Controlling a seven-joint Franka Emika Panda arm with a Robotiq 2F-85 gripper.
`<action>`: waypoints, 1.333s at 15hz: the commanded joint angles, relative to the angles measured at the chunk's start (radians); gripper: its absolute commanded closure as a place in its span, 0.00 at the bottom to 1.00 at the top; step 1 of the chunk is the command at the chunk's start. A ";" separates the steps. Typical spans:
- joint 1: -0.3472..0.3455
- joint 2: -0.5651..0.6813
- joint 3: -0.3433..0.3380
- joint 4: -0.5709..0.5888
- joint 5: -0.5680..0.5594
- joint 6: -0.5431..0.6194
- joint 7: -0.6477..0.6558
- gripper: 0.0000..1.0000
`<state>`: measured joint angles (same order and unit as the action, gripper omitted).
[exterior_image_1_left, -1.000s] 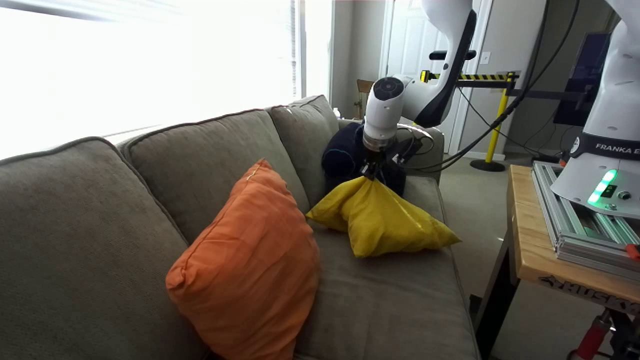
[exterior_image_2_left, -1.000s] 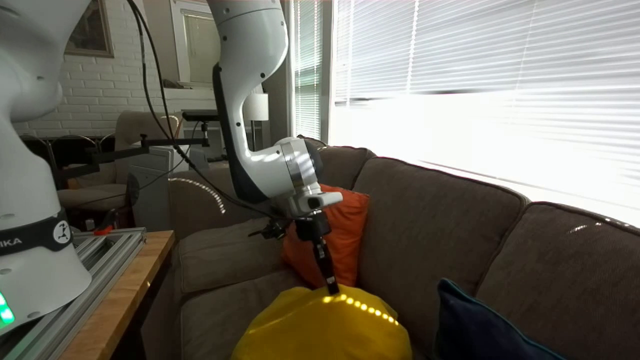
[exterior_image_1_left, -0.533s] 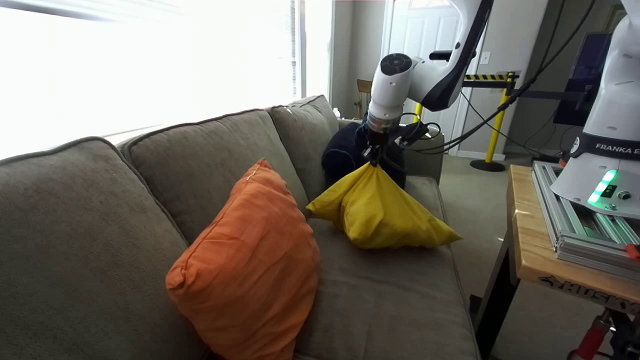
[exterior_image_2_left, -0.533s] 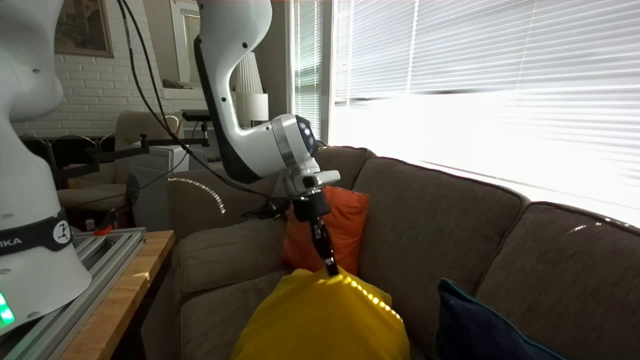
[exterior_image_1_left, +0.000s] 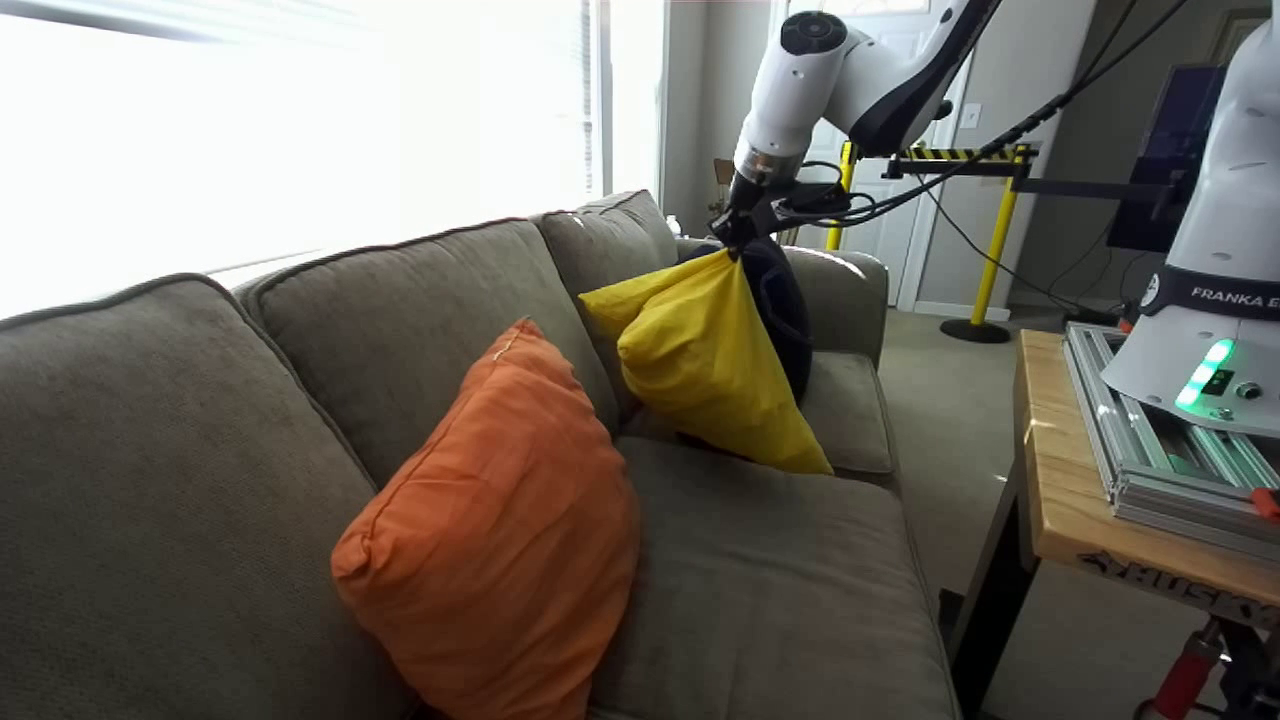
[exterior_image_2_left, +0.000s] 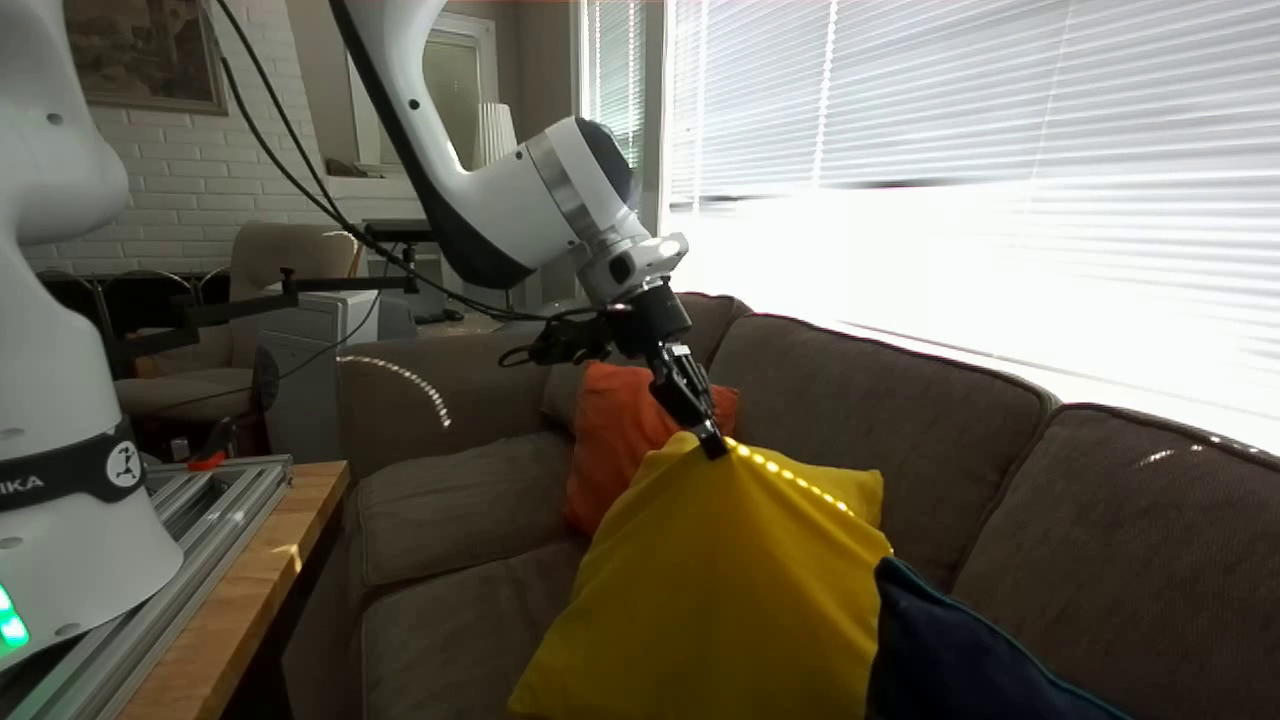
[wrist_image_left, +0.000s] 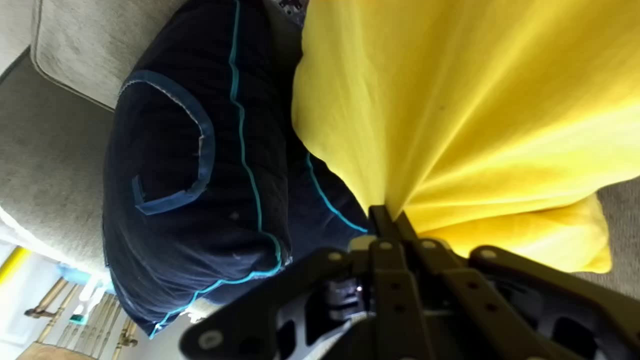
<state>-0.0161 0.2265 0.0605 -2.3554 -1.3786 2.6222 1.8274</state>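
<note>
My gripper (wrist_image_left: 392, 216) is shut on a pinched fold of the yellow pillow (wrist_image_left: 480, 110), whose cloth fans out in creases from the fingertips. In both exterior views the yellow pillow (exterior_image_1_left: 715, 360) hangs tilted below the gripper (exterior_image_2_left: 713, 440), drawn to a peak; its lower part is close to the sofa seat, and I cannot tell whether it touches. Dark navy pillows with teal piping (wrist_image_left: 195, 225) lie beside it in the wrist view. A navy pillow (exterior_image_1_left: 785, 310) is partly hidden behind the yellow one in an exterior view. An orange pillow (exterior_image_1_left: 500, 540) leans against the sofa back.
The grey-brown sofa (exterior_image_1_left: 780, 590) runs along a bright window with its back cushions (exterior_image_2_left: 870, 440) upright. A wooden workbench (exterior_image_1_left: 1060, 480) bearing the robot base stands in front of the sofa. Cables (exterior_image_1_left: 950, 185) hang from the arm. Yellow barrier posts (exterior_image_1_left: 990, 250) stand beyond the sofa's end.
My gripper has risen with the yellow pillow in its grasp. The pillow is stretched taller and has swung toward the sofa back and the navy pillows. The orange pillow has stayed put.
</note>
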 joint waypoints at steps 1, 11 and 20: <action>0.020 -0.072 0.006 -0.012 -0.006 -0.050 0.112 1.00; 0.096 -0.030 0.015 0.065 -0.035 -0.167 0.437 1.00; 0.091 -0.002 0.015 0.069 -0.054 -0.146 0.563 0.99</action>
<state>0.0756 0.2252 0.0741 -2.2868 -1.4355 2.4776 2.3935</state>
